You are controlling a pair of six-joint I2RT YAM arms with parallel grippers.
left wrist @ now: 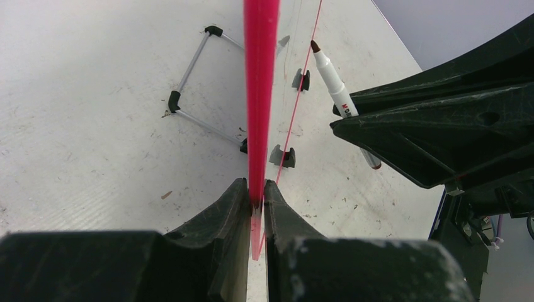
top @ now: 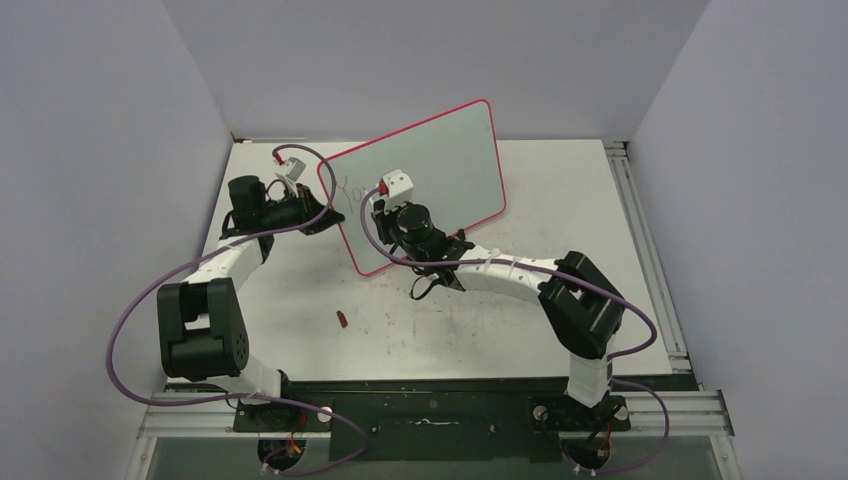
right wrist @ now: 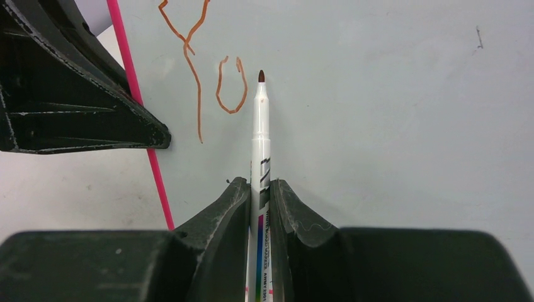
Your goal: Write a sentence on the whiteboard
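On my left side, the left fingers point(left wrist: 230, 207) are pressed almost together, pinching the pink-red rim point(left wrist: 260, 94) of the whiteboard point(top: 430, 170). From the left wrist I see that rim edge-on, so the writing face is hidden there. Beyond the rim, a thin metal frame with black corners point(left wrist: 189, 82) lies on the bench point(top: 560, 200), and two small black clip feet point(left wrist: 282, 156) sit at the board's lower edge.

From the top view, the board stands on edge near the middle of the bench, between my two arms and tilted. A small reddish thing point(top: 341, 319) lies on the bench in front of it, too small for me to name.

The sentence point(right wrist: 201, 69) sits near the board's left rim. Only a thin reddish-brown "Y" and a round letter open at the top are written, and the Y's top is cut off by the frame. Just right of the second letter is the brown tip of the marker point(right wrist: 261, 138). I cannot tell whether it touches the surface.

The right fingers point(right wrist: 230, 201) are clamped on the marker's white barrel, and its lower end sticks out past them
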